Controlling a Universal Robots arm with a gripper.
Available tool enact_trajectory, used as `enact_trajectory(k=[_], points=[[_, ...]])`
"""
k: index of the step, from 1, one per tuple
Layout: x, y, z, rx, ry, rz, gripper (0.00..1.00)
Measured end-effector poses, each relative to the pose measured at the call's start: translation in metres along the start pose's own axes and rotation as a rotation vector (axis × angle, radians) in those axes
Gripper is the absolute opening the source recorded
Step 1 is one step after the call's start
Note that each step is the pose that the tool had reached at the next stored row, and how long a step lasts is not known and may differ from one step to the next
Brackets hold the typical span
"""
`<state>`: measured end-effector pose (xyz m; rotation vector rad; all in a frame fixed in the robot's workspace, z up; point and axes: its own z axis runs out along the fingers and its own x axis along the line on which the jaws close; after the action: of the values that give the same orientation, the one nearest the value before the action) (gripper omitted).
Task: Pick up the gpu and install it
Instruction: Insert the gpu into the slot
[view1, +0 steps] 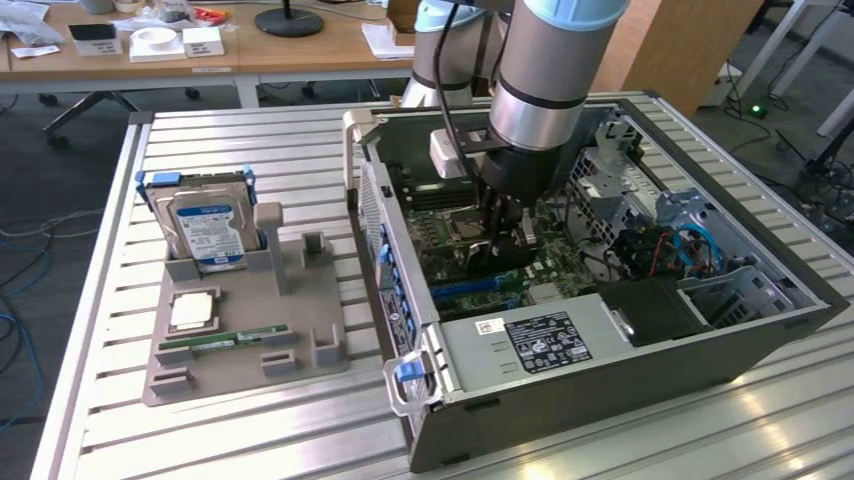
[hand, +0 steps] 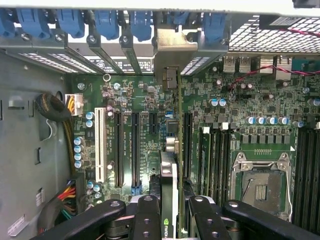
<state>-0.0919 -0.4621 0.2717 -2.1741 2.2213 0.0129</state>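
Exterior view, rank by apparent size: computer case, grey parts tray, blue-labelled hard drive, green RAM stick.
1. Open black metal computer case
2. Flat grey plastic parts tray
3. Blue-labelled silver hard drive
4. Slim green RAM stick
None of the gaps are close.

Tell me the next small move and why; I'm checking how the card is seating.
Probably ease it straight toward the motherboard. The gripper clamps the gpu edge-on over the board, its bracket already among the blue clips; whether it is seated is unclear.

Arm (view1: 554, 70) vertical, wrist down — tool (view1: 514, 238) low, its dark fingers (hand: 147, 220) narrowed to a part-way grip.
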Motion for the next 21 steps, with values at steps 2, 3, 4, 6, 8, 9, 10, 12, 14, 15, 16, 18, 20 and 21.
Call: enact_trajectory(k=[2,3,4,6,8,9,10,12,14,15,16,18,20,21], points=[[0.0,0.0016,0.0004,0.0002,-0.0001,0.0,0.27],[-0.0001,0.0026,0.0005,0.0001,0.0004,0.0,0.27],[-0.0001,0.0027,0.0005,0.0001,0.0004,0.0,0.27],[-0.0002,0.0028,0.0005,0.0,0.0005,0.0,0.27],[-0.0002,0.0029,0.0014,0.0003,0.0002,0.0,0.27],[-0.0001,0.0029,0.0018,0.0002,0.0005,0.0,0.27],[-0.0001,0.003,0.0021,0.0001,0.001,0.0,0.27],[-0.0001,0.0031,0.003,0.0001,0.0013,0.0,0.27],[-0.0001,0.0032,0.0038,0.0002,0.0018,0.0,0.27],[-0.0001,0.0032,0.0041,0.0001,0.0022,0.0,0.27],[0.0,0.0033,0.0046,0.0002,0.0025,0.0,0.27],[0.0,0.0035,0.0058,0.0002,0.0036,0.0,0.27],[0.0,0.0036,0.0069,0.0002,0.0048,0.0,0.27],[0.0001,0.0037,0.0073,0.0002,0.0052,0.0,0.27]])
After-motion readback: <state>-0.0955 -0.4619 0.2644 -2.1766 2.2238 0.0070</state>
